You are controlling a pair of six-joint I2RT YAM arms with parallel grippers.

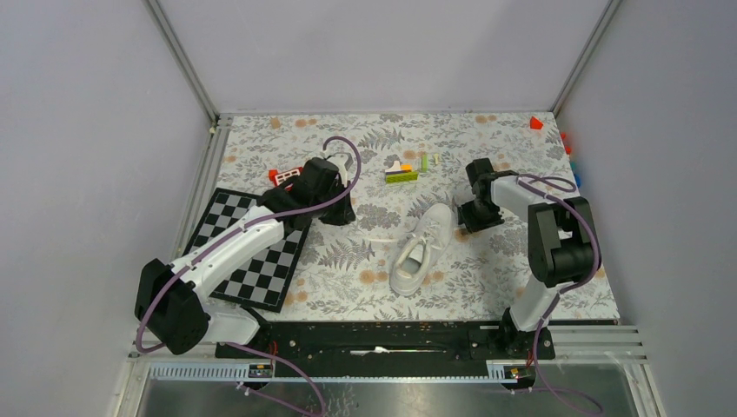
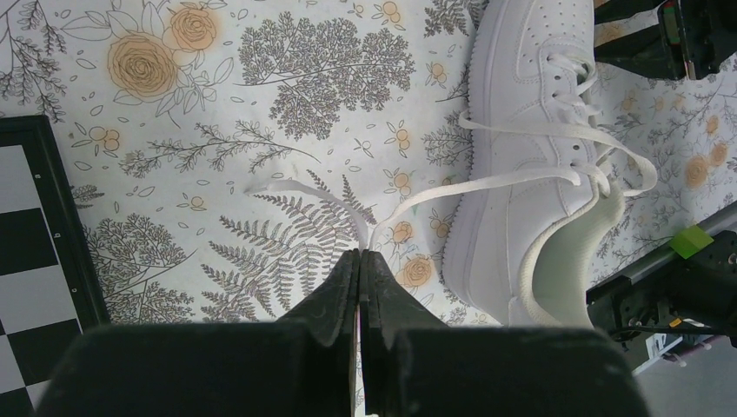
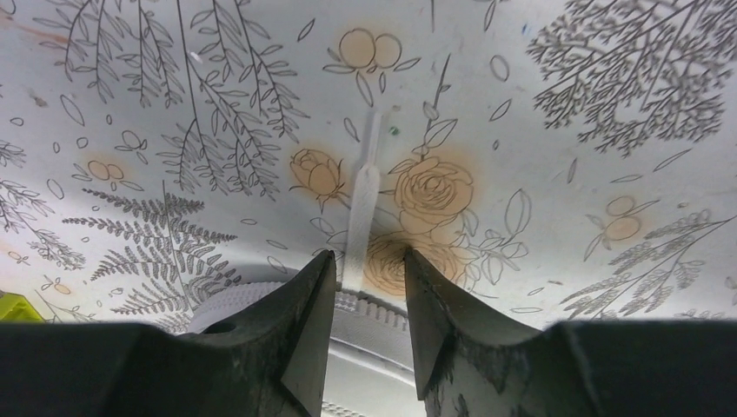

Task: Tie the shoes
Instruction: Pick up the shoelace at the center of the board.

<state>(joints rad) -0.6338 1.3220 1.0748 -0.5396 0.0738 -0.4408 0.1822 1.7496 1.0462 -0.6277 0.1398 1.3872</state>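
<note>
Across the flowered cloth (image 1: pixel 365 139) from above, the white sneaker (image 1: pixel 421 248) lies mid-table, a chessboard (image 1: pixel 252 252) to its left, toy blocks (image 1: pixel 402 172) beyond. Left wrist view: the left claw (image 2: pixel 361 256) is pinched shut on a lace (image 2: pixel 487 184) running to the sneaker. Right wrist view: the right claw (image 3: pixel 365 278) stands half open, another lace end (image 3: pixel 363 195) lying loose between its fingers.

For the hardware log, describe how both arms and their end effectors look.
Left arm and right arm: white links, black joints, a purple cable looped along each. Left end effector and right end effector: matte black, wedge-shaped tapering fingers.
</note>
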